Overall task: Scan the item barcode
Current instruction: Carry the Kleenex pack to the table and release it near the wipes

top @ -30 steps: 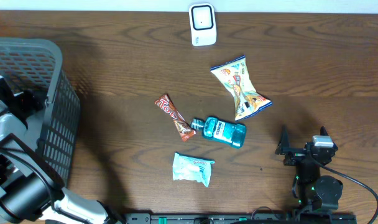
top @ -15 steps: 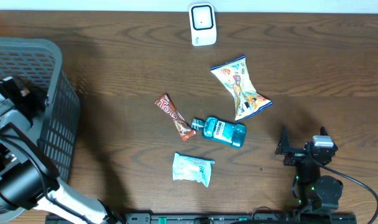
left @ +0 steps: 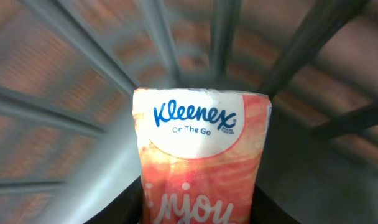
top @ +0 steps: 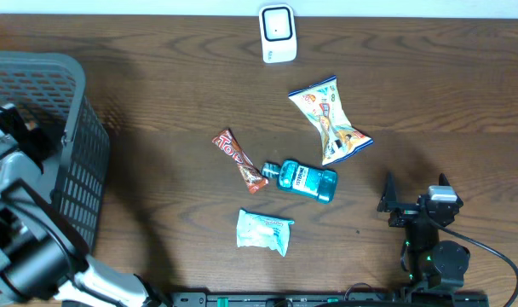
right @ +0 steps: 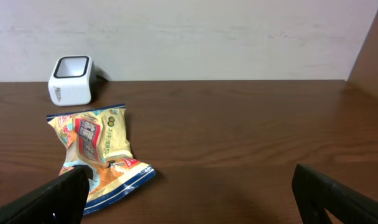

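Note:
In the left wrist view, an orange and white Kleenex tissue pack (left: 198, 149) stands between the black fingers of my left gripper (left: 198, 210). The jaws press on both of its sides, inside the grey mesh basket (top: 76, 102). No barcode shows on the face towards the camera. From overhead the left arm (top: 16, 145) shows, reaching over the basket, and the pack is hidden. The white scanner (top: 277, 33) stands at the table's far edge and appears again as the scanner (right: 70, 79). My right gripper (top: 417, 198) rests open and empty near the front right.
A yellow snack bag (top: 330, 121) lies mid-right, in front of the right gripper's left finger (right: 52, 199). A brown candy bar (top: 239, 160), a teal mouthwash bottle (top: 303, 180) and a pale blue packet (top: 264, 231) lie in the middle. Basket bars (left: 288, 56) surround the left gripper.
The left arm has shifted a little over the basket. The right arm and the items on the table have not moved.

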Available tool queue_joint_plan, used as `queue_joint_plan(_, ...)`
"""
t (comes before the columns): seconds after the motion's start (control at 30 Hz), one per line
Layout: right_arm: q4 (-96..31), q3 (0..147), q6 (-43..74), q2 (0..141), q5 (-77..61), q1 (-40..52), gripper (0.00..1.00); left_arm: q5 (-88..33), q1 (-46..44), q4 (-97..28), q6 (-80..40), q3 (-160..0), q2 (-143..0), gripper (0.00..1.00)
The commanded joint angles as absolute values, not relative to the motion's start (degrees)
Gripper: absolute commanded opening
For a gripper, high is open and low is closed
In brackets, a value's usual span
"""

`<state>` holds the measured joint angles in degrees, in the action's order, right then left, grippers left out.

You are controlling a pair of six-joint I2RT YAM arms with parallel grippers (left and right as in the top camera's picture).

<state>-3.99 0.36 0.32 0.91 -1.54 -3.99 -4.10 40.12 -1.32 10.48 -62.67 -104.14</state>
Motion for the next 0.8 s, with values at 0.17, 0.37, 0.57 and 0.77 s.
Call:
queue_joint_plan(0.17, -4.19, 0.34, -0.49, 0.71, -1.63, -3.75, 0.99, -3.46, 40.29, -0.82, -4.19, -63.13, -78.00, 0.38)
queue_joint_plan(0.37, -4.19, 0.32, -0.51, 0.71, -1.63, -3.75, 0.99, -19.00, 37.91, 0.23, -16.99, -63.13, -61.54, 0.38)
queue_joint_plan(0.57, -4.19, 0.32, -0.51, 0.71, -1.65, -3.75, 0.99, -29.80, 23.66, -1.83, -23.24, -63.13, -55.40, 0.38)
queue_joint_plan(0.77, -4.19, 0.32, -0.51, 0.71, -1.63, -3.75, 0.99, -25.19, 0.49, -6.83, -22.94, -63.07, -60.95, 0.38)
